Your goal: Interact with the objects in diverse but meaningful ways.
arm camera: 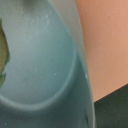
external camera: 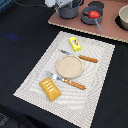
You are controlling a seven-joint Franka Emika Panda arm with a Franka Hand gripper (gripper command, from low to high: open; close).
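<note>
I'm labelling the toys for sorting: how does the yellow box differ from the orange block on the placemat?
The yellow box is smaller and carries a red label; the orange block is larger, with pale ridges. The box lies on the far side of the plate, the block on the near side, beside the fork. Both lie flat on the placemat.

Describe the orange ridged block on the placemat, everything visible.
The orange ridged rectangular block looks like a flat toy slab, orange-yellow, with a few pale raised ridges across its top face. It lies flat, turned at an angle to the mat's edges, on the striped beige woven placemat near the corner toward the exterior view's lower left. The tines of the wooden-handled metal fork lie right at its upper edge; contact is unclear. Nothing grips it, and the wrist view does not show it.
</note>
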